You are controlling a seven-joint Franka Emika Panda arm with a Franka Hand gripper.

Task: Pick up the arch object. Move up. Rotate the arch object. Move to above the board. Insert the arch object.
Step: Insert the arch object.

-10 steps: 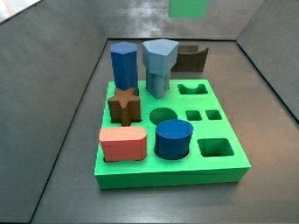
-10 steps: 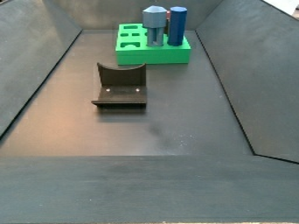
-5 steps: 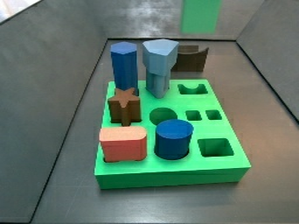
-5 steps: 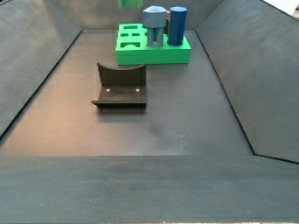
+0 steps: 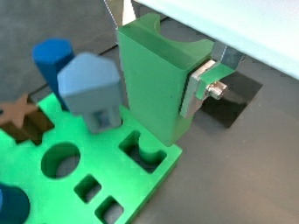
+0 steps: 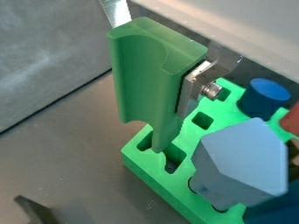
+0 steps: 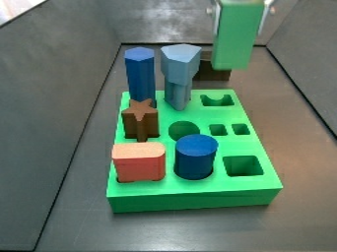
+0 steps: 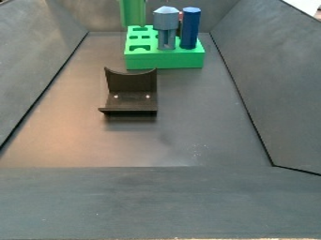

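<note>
The board [image 7: 198,192] is the biggest thing here, a bright green slab lying flat on the dark floor near the far end of the walled bin in a side view [image 8: 164,54]. It carries several pieces already seated: a blue hexagonal peg [image 7: 141,71], a grey-blue peg [image 7: 178,71], a blue cylinder [image 7: 196,156], a salmon block [image 7: 137,162] and a brown star [image 7: 141,118]. A dark brown notched block [image 7: 222,67], the fixture, sits nearer the camera in that side view, well apart from the board.

The arch object [image 5: 158,79] hangs upright over the board's edge, its groove running lengthwise and its lower end pointing down toward an open hole [image 5: 143,149] at the board's corner (the hole's outline looks arch-shaped too, so this is likely the target). Both wrist views show its lower end just above that hole [image 6: 170,156], not yet inside. Holding it vertical lets it drop straight in.

The gripper [image 5: 201,86] is clamped on the arch object high up; 1 silver finger [image 6: 201,80] shows pressed to its side, the other is hidden behind the block. By my reading the task is at its last step, with only the descent left, and a slight misalignment with the hole walls could jam it.
</note>
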